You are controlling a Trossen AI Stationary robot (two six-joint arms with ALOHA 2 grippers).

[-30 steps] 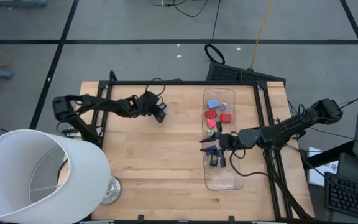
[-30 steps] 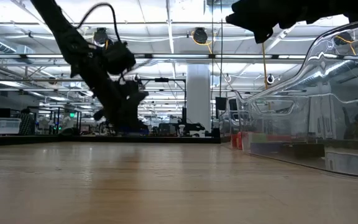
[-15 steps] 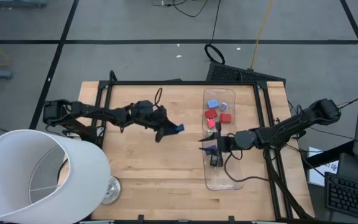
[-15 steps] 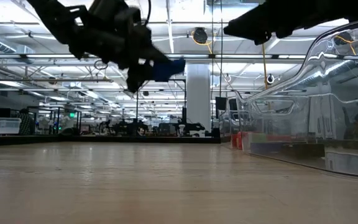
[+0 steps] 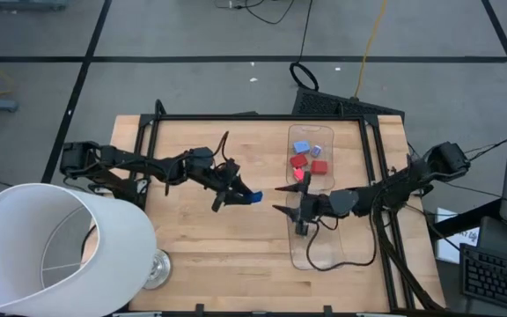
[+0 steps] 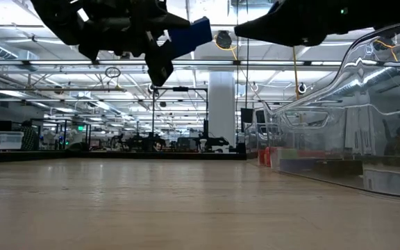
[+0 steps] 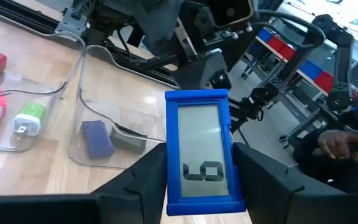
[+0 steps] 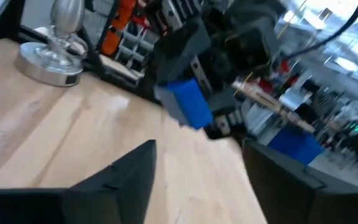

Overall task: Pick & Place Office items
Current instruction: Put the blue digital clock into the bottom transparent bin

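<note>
My left gripper (image 5: 238, 195) hangs high over the middle of the table, shut on a small blue piece with a grey display (image 5: 253, 195), just left of the clear tray (image 5: 324, 251). My right gripper (image 5: 282, 198) is open and hovers over the tray's left wall, its fingers pointing at the blue piece (image 8: 188, 102). Inside the tray lie a light blue piece (image 5: 301, 147), red pieces (image 5: 299, 161), a green-tipped one (image 7: 28, 118), a purple one (image 7: 96, 138) and a dark one (image 5: 304, 227). My left gripper pinches the blue piece between its two fingers (image 7: 143, 180) by the two long sides of its frame (image 7: 171, 186). The display (image 7: 199, 149) faces the wrist camera. The fingers reach toward the table's right, roughly level. The piece (image 6: 189, 35) is lifted well clear of the table.
A big white lampshade (image 5: 51, 251) and its metal base (image 5: 154, 269) fill the table's near left corner. A dark metal frame (image 5: 236, 116) runs along the far edge. Bare wood (image 5: 227, 251) lies between the lampshade and the tray.
My left gripper has risen from low over the table's far left part and travelled right and nearer, toward the tray, carrying the blue piece lifted clear. My right gripper has shifted a little toward the table's left, out over the tray's left wall.
</note>
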